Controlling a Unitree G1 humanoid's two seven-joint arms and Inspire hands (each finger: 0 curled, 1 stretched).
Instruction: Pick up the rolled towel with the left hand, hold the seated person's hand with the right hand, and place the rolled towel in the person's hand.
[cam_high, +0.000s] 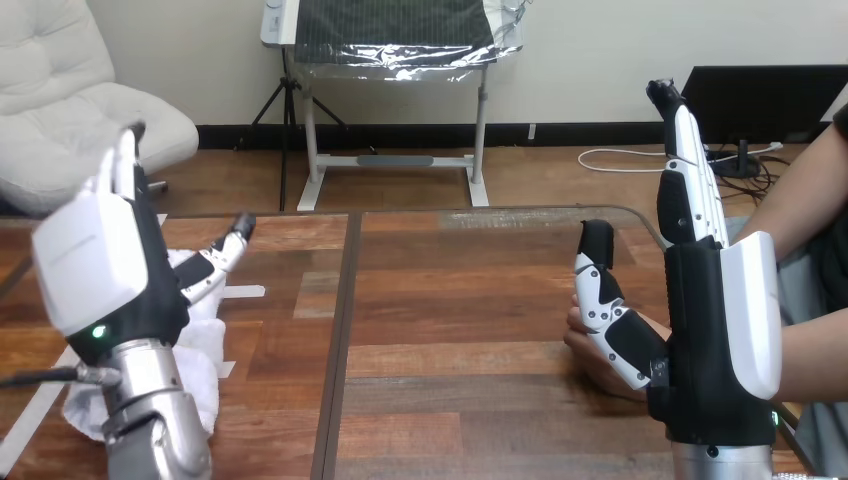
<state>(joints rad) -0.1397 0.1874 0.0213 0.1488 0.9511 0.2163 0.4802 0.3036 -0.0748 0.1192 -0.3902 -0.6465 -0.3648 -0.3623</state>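
Note:
A white towel lies on the table at the left, mostly behind my left hand. That hand is raised above it, open, fingers straight up and thumb pointing right, and holds nothing. At the right, my right hand is also raised and open, fingers upright and thumb angled toward the left. The person's hand rests on the table just behind my right thumb, largely hidden by it. I cannot tell whether the two touch. The person's forearm reaches in from the right edge.
The wooden table is made of two boards with a dark seam down the middle. White tape strips lie near the towel. The table's far edge curves at the back right.

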